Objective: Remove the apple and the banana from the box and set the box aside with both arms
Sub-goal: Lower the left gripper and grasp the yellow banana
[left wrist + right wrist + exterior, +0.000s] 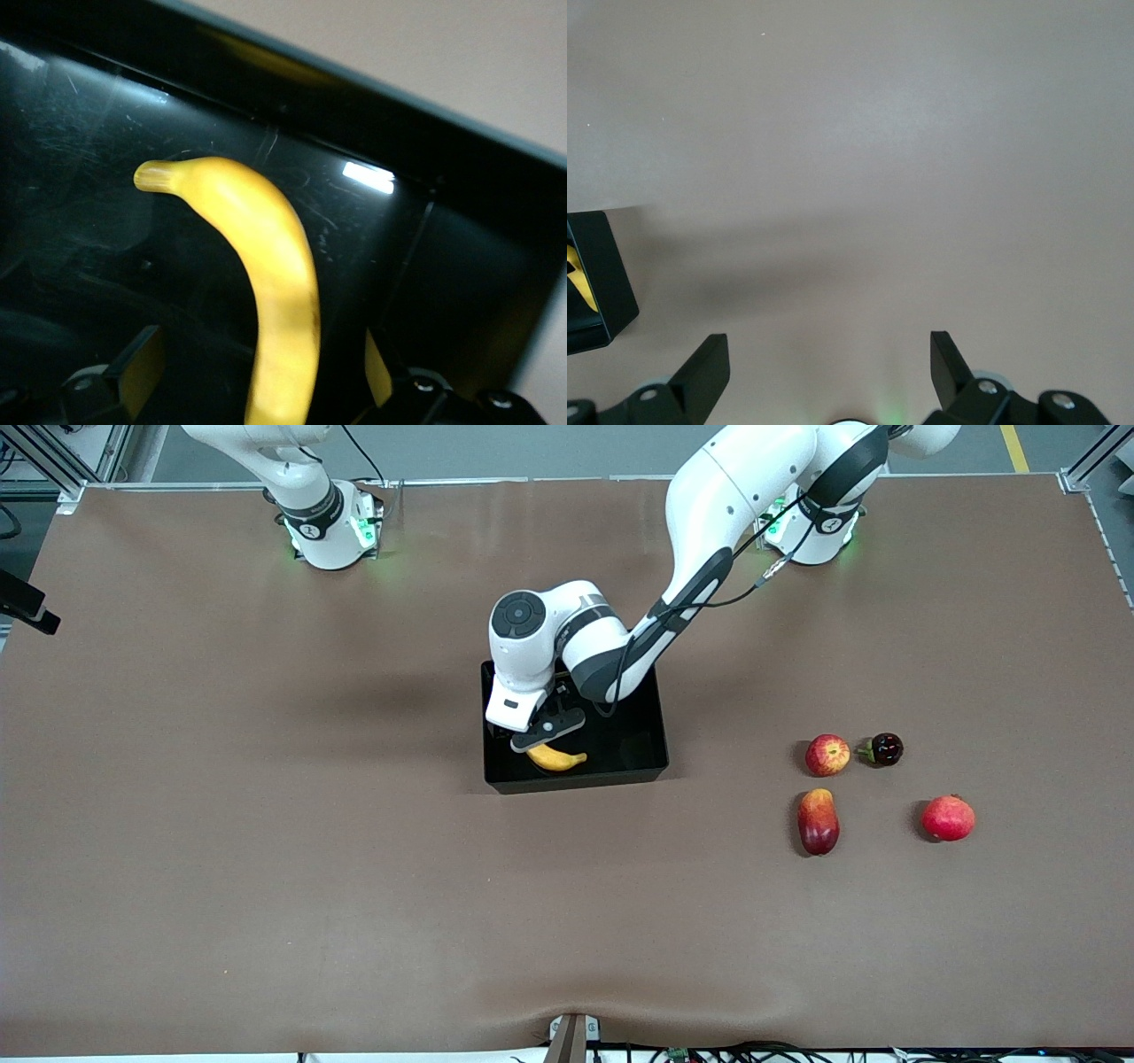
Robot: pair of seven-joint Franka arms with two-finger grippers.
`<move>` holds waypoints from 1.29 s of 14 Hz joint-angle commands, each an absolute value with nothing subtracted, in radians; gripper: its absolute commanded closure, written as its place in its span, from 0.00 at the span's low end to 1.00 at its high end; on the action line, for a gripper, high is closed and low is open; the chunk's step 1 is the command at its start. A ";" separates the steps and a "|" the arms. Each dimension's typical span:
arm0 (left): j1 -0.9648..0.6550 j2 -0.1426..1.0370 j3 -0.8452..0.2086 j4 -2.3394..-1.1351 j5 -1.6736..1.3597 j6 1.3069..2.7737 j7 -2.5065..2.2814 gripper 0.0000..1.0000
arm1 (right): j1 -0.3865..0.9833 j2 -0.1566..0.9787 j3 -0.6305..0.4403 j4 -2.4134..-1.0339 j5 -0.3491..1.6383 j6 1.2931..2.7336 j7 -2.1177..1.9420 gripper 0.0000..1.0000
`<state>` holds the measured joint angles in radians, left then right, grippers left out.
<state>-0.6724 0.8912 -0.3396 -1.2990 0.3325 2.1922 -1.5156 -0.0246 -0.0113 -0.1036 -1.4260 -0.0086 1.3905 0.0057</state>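
Yellow banana (556,758) lies flat on the floor of the black box (651,726), in the corner at lower left of the box in the front view, mid-frame. Left tool (542,737) is down inside the box right over it, fingers apart; in the left wrist view the banana (270,283) runs up between the two fingers (133,376), which straddle its lower part, no contact visible yet.

Handling, my read: banana is light, soft-skinned, slightly waxy, so it bruises if squeezed hard and can roll about its long axis. Best hold is across the thick middle, fingers square to the curve, not at the tapered tips. The near box wall (372,106) is close to the banana's tip, so little room for a sideways approach; straight down looks right.

Apple (827,755) is already out, on the tabletop (266,868) toward the left arm's end, right of frame, beside a dark cherry-like fruit (884,749), with a mango (818,821) and a pinkish-red round fruit (948,817) lower in frame.

Box looks stiff, glossy, slippery plastic with low walls; likely wants a grip on opposite rims, one per arm.

Right tool (830,367) waits over bare tabletop, fingers apart, box corner (598,274) at the edge of its view.
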 commanded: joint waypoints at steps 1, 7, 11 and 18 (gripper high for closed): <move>-0.678 0.929 -0.339 -1.275 0.360 2.201 -1.508 0.00 | -0.034 -0.015 -0.098 -1.427 -0.011 1.388 0.000 0.00; -0.693 0.979 -0.337 -1.278 0.367 2.255 -1.508 0.00 | -0.035 -0.015 -0.098 -1.427 -0.011 1.387 -0.002 0.00; -0.695 1.006 -0.337 -1.275 0.367 2.255 -1.508 0.00 | -0.035 -0.015 -0.098 -1.427 -0.012 1.387 -0.002 0.00; -0.693 0.997 -0.334 -1.275 0.368 2.284 -1.509 1.00 | -0.035 -0.014 -0.098 -1.427 -0.009 1.390 0.008 0.00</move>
